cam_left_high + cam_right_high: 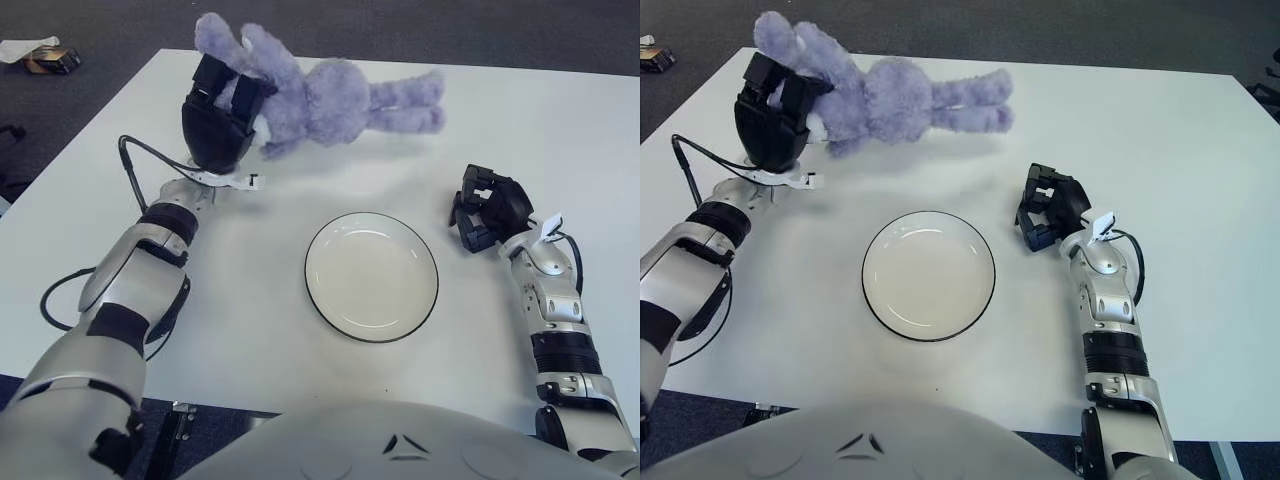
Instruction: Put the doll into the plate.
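Carry step in hand, by my reading: left hand (222, 118) has its fingers wrapped around the head end of the doll (320, 95), a lilac plush lying roughly level, ears toward the far left, legs trailing toward the right; a soft shadow on the table (560, 130) beneath the body suggests it is lifted clear, though contact at the legs cannot be ruled out; doll sits beyond and to the left of the plate (372, 276), well apart from it; plate is white with a dark rim, nothing in it, near the table's front centre; right hand (487, 208) shows just right of the plate, fingers curled in, holding nothing, idle; next move, as I judge it, calls for bringing the left hand toward the robot and rightward until the plush body is over the plate's middle, lowering, then loosening the fingers; limp legs may drape over the rim.
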Robot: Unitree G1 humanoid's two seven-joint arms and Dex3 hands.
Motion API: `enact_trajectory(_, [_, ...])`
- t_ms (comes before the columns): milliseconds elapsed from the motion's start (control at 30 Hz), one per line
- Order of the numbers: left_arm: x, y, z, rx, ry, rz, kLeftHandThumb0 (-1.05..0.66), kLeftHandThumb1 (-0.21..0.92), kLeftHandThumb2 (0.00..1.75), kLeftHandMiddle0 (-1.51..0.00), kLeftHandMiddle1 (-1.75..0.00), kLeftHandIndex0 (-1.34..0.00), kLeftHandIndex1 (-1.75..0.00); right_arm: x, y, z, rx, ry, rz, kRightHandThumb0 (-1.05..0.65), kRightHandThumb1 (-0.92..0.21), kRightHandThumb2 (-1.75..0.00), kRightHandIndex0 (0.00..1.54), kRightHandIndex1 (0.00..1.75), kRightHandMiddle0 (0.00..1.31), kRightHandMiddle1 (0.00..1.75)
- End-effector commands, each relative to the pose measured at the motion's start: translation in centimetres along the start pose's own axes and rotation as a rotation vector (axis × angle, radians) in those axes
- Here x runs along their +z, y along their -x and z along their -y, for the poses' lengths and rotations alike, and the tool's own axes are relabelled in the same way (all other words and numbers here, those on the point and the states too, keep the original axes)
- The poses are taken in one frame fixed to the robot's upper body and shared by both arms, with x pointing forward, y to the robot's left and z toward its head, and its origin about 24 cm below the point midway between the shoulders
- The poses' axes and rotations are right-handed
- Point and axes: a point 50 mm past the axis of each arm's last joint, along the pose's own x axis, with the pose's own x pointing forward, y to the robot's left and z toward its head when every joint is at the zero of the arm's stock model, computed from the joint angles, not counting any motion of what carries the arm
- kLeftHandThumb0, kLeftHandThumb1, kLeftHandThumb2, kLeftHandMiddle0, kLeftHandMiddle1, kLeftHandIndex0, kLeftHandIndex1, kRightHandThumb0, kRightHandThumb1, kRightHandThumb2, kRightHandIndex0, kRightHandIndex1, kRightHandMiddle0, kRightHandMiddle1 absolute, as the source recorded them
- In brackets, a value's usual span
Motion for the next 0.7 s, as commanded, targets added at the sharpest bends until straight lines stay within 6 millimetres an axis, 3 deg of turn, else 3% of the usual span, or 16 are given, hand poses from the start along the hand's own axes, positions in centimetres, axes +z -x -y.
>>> enact_trajectory(0, [0.4, -1.5, -0.2, 0.1, 0.061, -0.014, 0.0, 0.1, 1.57, -0.79, -1.71, -0.54, -1.75, -3.1, 1.5, 0.3, -0.014, 0.0, -0.175, 0.0, 0.19, -1.75, 1.06, 1.34, 0.85, 1.75])
enact_trajectory(300, [1.0, -3.0, -0.2, 0.181, 0.089, -0.006, 0.0, 0.08, 1.59, -0.8, -1.72, -0.56, -1.75, -2.6, 1.1, 0.6, -0.022, 0.001, -0.149, 0.0, 0.2, -1.74, 1.07, 1.32, 0.85, 1.75])
enact_trajectory(500, [1.1, -4.6, -0.1, 0.207, 0.07, 0.059, 0.0, 0.06, 1.61, -0.82, -1.7, -0.57, -1.75, 2.5, -0.5, 2.1, -0.073, 0.069, -0.023, 0.0, 0.16, -1.7, 1.06, 1.32, 0.81, 1.75])
enact_trajectory(667, [1.3, -5.3, 0.0, 0.211, 0.045, 0.104, 0.0, 0.05, 1.61, -0.84, -1.68, -0.58, -1.75, 5.2, -1.2, 2.6, -0.132, 0.143, 0.054, 0.0, 0.08, -1.63, 1.02, 1.35, 0.73, 1.75])
